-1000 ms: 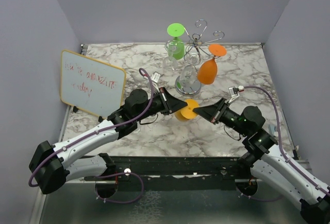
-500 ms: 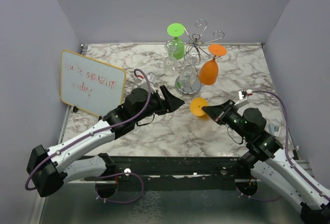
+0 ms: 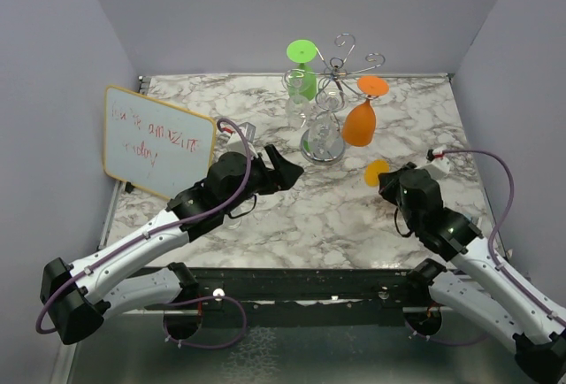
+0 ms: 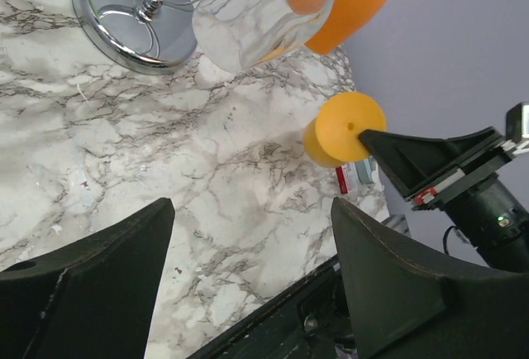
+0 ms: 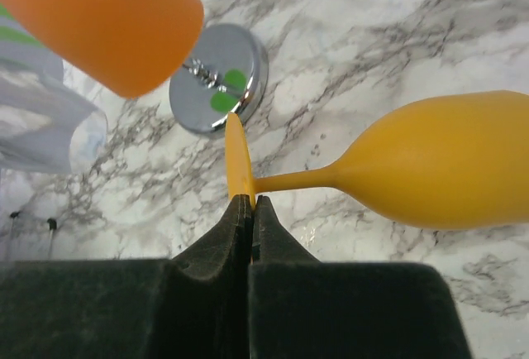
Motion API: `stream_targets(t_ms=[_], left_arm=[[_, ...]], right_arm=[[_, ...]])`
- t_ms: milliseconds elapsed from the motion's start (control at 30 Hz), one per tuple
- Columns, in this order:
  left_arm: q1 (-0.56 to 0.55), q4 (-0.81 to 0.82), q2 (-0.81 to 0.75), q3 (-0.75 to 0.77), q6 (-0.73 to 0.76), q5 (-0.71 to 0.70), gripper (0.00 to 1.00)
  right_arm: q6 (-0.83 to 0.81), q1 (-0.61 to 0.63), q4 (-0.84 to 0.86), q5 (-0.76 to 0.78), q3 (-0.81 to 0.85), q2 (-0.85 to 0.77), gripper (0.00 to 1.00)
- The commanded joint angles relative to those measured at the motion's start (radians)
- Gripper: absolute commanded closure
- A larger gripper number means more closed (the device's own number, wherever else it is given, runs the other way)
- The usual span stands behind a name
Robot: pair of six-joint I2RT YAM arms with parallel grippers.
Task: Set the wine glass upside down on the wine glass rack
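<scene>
Currently the right gripper [image 3: 390, 183] is pinched tight on the rim of the foot of the yellow-orange wine glass [image 3: 378, 172], so the glass sits just ahead of its fingertips, apparently lifted off the marble table [image 3: 424, 110]. From the right wrist, the stem runs crosswise to the fingers and steeply down, with the bowl below, so the long axis is hanging rather than lying down. The wine glass rack [image 3: 309, 147] stands ahead and to the left of this gripper, toward the back of the table. The right arm carries the load, while the left gripper [image 3: 281, 165], spread wide and empty, hovers about as near the rack's mirrored base on the other side. My reading is that the coming move turns on keeping the glass bowl-down and bringing its stem sideways into a free curl. An orange glass [image 3: 357, 122] hangs on the rack's near-right side, between this gripper and the post, with a clear glass [image 3: 324, 126] beside it and a green glass [image 3: 302, 74] behind on the left. The upper curls look unoccupied, so coming in from above seems the roomiest path. To the right, marble runs on to the wall, and the whiteboard [image 3: 159, 142] stands well apart on the left.
</scene>
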Motion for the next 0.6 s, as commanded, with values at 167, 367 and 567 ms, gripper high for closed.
stream_targets(t_ms=[167,367,567], left_arm=[[-0.004,0.010,-0.030,0.007,0.041,-0.020,0.22],[-0.004,0.029,-0.091,-0.020,0.050,-0.042,0.22],[-0.004,0.017,-0.109,-0.026,0.073,-0.037,0.21]], right_arm=[[-0.136,-0.110,0.040,0.141,0.220,0.135,1.00],[-0.148,-0.329,0.139,-0.020,0.245,0.217,1.00],[-0.126,-0.581,0.244,-0.348,0.373,0.430,0.99]])
